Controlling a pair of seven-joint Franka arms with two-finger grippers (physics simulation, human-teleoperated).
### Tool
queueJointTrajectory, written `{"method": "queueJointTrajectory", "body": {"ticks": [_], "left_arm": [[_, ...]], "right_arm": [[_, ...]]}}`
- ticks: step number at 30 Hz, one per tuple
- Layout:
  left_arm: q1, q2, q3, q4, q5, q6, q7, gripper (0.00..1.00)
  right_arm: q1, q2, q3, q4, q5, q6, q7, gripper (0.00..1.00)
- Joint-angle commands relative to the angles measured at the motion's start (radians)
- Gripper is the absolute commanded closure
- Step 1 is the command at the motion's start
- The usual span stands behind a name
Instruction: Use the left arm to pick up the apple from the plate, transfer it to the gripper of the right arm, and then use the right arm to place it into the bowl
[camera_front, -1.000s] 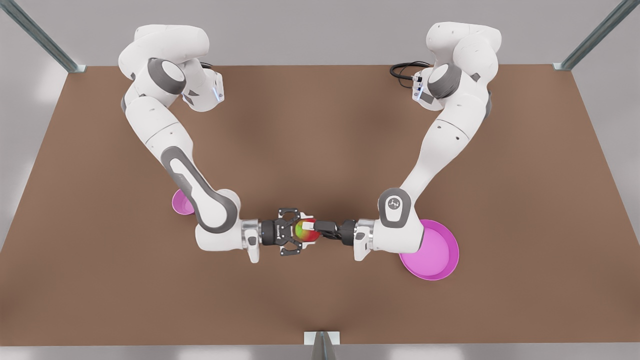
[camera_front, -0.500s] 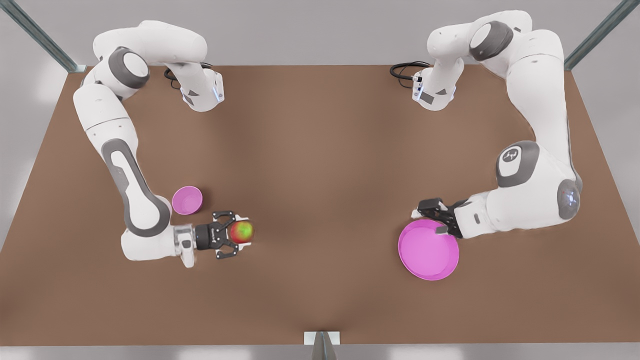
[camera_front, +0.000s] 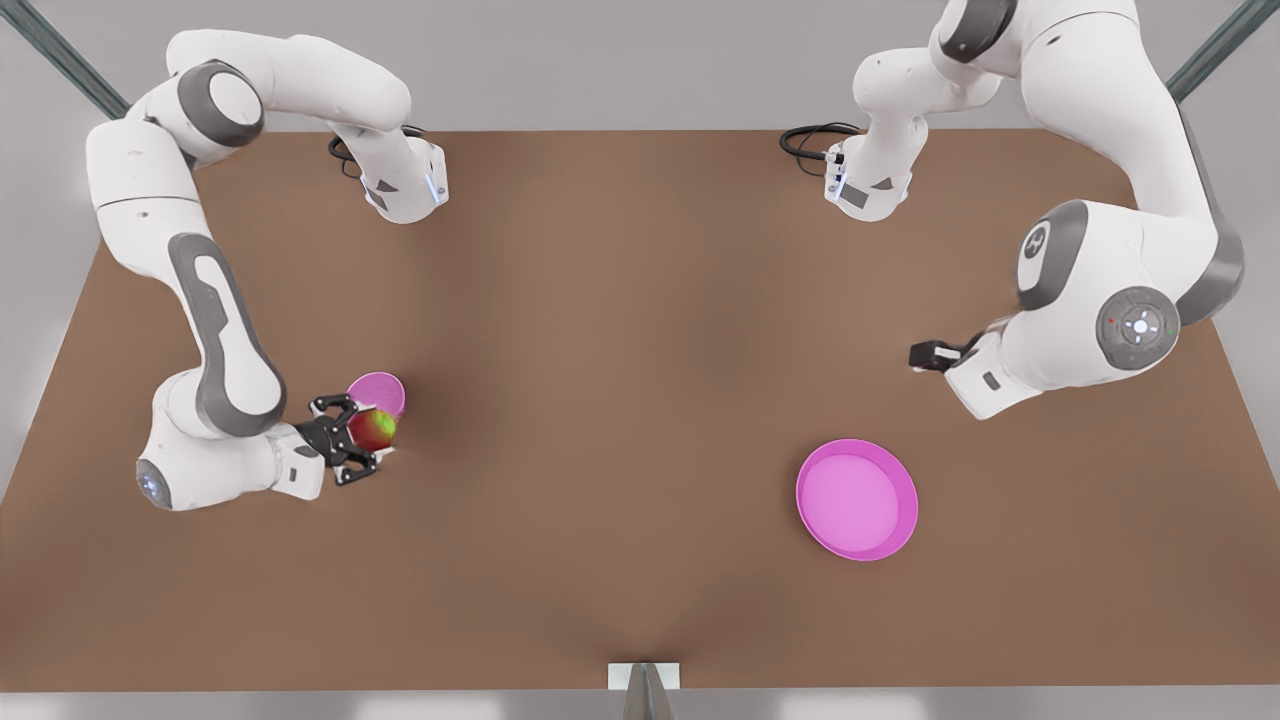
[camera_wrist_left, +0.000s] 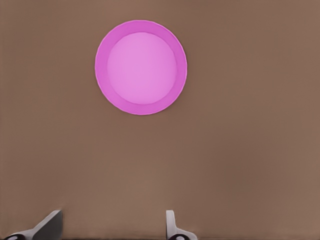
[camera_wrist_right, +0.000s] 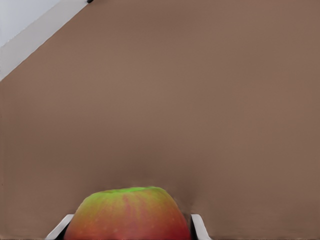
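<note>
Now, apple (camera_front: 374, 430): it is held in the right jaws, above the counter (camera_front: 620, 330), on the front view's left.
Right jaws: they are clenched on the apple, one finger (camera_wrist_right: 199, 226) seen on each side of it in the right wrist view.
Right arm (camera_front: 215, 330): it is bent down close to the bowl (camera_front: 381, 389).
Left jaws: they are released and nothing is held; the plate (camera_wrist_left: 102, 65) is seen far below them, with no apple on it.
Left arm (camera_front: 1100, 320): it is kept waiting on the front view's right, well apart from the apple.
Bowl and apple: the small pink bowl is just beside the apple, on the side nearer the arm bases; its near edge is partly covered by the apple in the front view.
Next move, as a guess: the apple should be carried a little farther, over the middle of the bowl, and then let go.
</note>
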Motion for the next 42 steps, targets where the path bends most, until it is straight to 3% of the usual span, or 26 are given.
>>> {"method": "queueJointTrajectory", "body": {"ticks": [1, 7, 15, 17, 19, 22, 24, 27, 31, 35, 36, 37, 42], "left_arm": [[-0.002, -0.001, -0.002, 0.001, 0.021, -0.053, -0.063, 0.0], [0.0, -0.001, -0.002, 0.001, 0.022, -0.062, -0.063, 0.0], [-0.006, 0.001, -0.002, 0.001, 0.024, -0.058, -0.063, 0.0], [-0.006, 0.001, -0.002, 0.001, 0.024, -0.058, -0.063, 0.0], [-0.006, 0.001, -0.002, 0.001, 0.024, -0.059, -0.065, 0.0], [-0.008, 0.001, -0.002, 0.001, 0.024, -0.059, -0.066, 0.0], [-0.009, 0.001, -0.002, 0.001, 0.025, -0.059, -0.066, 0.0], [-0.011, 0.001, -0.002, 0.001, 0.025, -0.059, -0.066, 0.0], [-0.013, 0.001, -0.003, 0.001, 0.027, -0.059, -0.068, 0.0], [-0.013, 0.001, -0.003, 0.001, 0.027, -0.062, -0.068, 0.0], [-0.013, 0.001, -0.003, 0.001, 0.027, -0.062, -0.068, 0.0], [-0.013, 0.001, -0.003, 0.001, 0.027, -0.062, -0.068, 0.0], [-0.011, 0.001, -0.003, 0.001, 0.027, -0.062, -0.068, 0.0]], "right_arm": [[-0.005, -0.033, -0.001, -0.019, -0.126, -0.035, 0.024, 0.29], [-0.008, -0.046, 0.001, -0.034, -0.322, 0.003, 0.047, 0.29], [-0.022, -0.095, 0.001, -0.11, -0.342, 0.025, 0.047, 0.3], [0.003, -0.171, -0.032, -0.188, -0.33, 0.092, 0.047, 0.3], [0.099, -0.268, -0.144, -0.289, -0.264, 0.184, 0.046, 0.3], [0.132, -0.307, -0.187, -0.373, -0.252, 0.286, 0.046, 0.3], [0.202, -0.339, -0.262, -0.435, -0.21, 0.362, 0.046, 0.3], [0.219, -0.34, -0.269, -0.481, -0.203, 0.434, 0.047, 0.3], [0.282, -0.383, -0.361, -0.547, -0.169, 0.504, 0.033, 0.3], [0.296, -0.396, -0.366, -0.588, -0.161, 0.54, 0.032, 0.3], [0.294, -0.397, -0.366, -0.588, -0.161, 0.54, 0.033, 0.25], [0.293, -0.399, -0.366, -0.587, -0.161, 0.537, 0.035, 0.0], [0.293, -0.418, -0.371, -0.581, -0.154, 0.514, 0.033, 0.0]]}}
